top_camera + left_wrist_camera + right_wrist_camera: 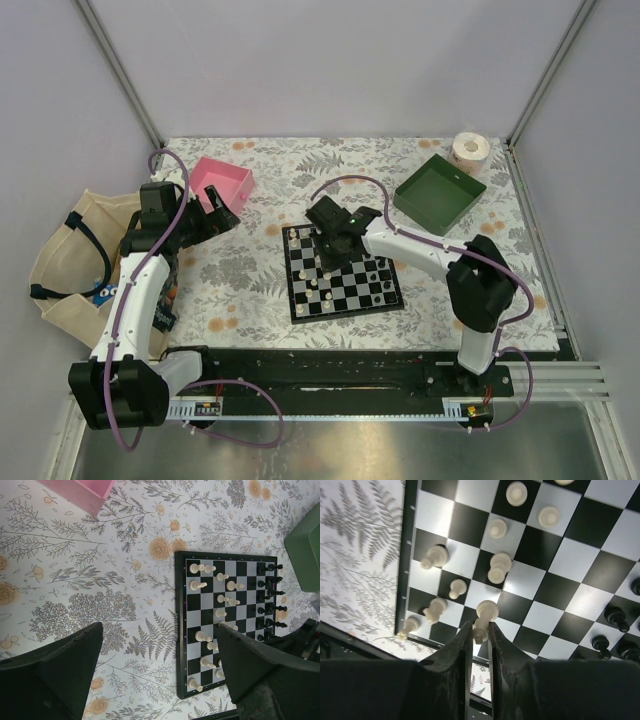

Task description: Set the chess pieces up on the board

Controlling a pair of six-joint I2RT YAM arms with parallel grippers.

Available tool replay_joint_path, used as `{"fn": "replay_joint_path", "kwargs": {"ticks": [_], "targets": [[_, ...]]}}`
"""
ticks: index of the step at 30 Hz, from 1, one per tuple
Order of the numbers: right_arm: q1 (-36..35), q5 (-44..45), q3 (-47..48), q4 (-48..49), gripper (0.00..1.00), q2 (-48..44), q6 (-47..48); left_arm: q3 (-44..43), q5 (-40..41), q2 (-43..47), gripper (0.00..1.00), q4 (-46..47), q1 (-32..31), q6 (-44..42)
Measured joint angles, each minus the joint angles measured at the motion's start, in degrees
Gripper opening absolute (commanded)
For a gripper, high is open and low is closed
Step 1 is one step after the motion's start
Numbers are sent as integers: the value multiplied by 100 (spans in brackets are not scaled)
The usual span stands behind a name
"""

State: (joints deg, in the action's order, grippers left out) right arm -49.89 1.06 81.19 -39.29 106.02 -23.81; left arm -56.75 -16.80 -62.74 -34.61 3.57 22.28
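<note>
The board lay about the middle of the table, white pieces crowded on one side and black pieces on the other. The right gripper hung low over it, jaws drawn narrow around one white piece well in from the board's edges and corners; it looked gripped. The left gripper stood wide apart and empty, off the board. Such a piece was, I judged, very light, stiff and smooth, easy to tip or to let slip. It should be taken at the body, under the head, avoiding the close neighbours.
</note>
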Motion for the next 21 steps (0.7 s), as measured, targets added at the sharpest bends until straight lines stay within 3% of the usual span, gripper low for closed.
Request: {"fn": "replay_joint_path", "kwargs": {"ticks": [11,21], "targets": [[-131,-9,935,-133,15,-173,26,0,0,13,99,0,0,0],[-389,28,1668,-184,15,656,85,0,0,52,99,0,0,0]]}}
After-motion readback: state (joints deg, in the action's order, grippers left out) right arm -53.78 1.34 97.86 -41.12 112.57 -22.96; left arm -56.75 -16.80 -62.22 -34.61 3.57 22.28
